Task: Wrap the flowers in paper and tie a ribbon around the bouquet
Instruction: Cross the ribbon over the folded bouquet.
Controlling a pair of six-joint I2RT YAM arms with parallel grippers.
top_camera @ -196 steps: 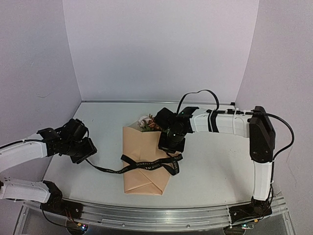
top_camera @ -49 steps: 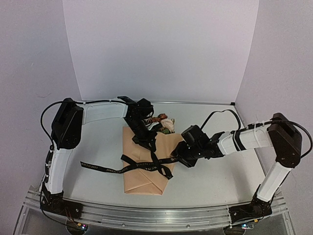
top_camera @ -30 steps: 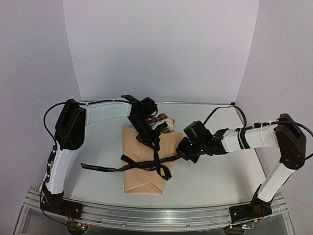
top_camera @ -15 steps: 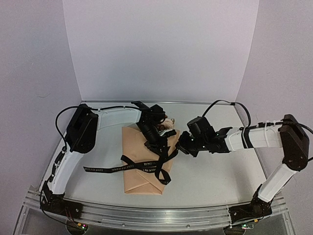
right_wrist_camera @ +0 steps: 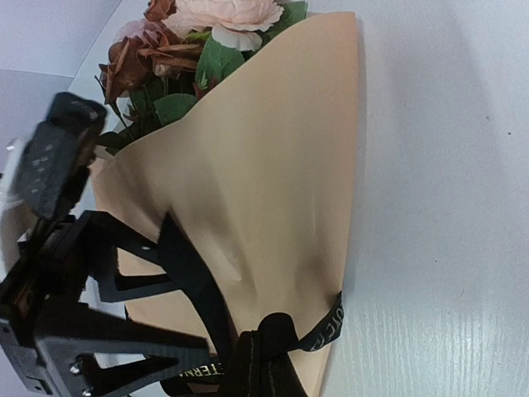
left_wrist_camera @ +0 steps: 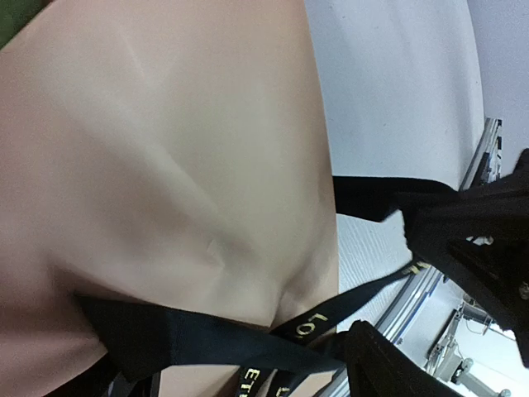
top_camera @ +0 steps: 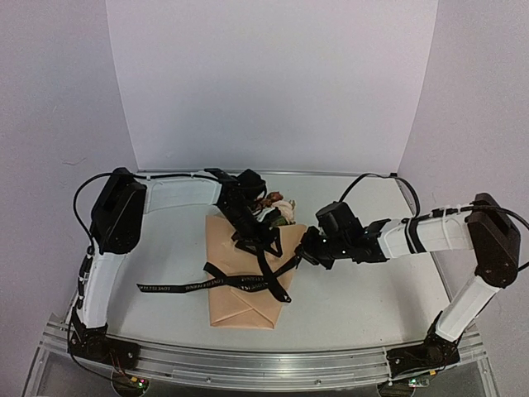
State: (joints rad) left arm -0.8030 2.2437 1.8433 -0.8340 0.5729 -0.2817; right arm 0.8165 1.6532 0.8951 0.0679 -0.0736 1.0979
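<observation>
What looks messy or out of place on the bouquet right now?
The ribbon is untidy: it crosses the bouquet in a tangle with no bow, one tail trails left across the table, and the other is pinched in the right claw.

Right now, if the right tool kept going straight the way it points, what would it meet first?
Most likely the bouquet: the right tool, shut on the ribbon, points at its wrapped side just ahead. Depth is unclear, so it might skim over the top.
</observation>
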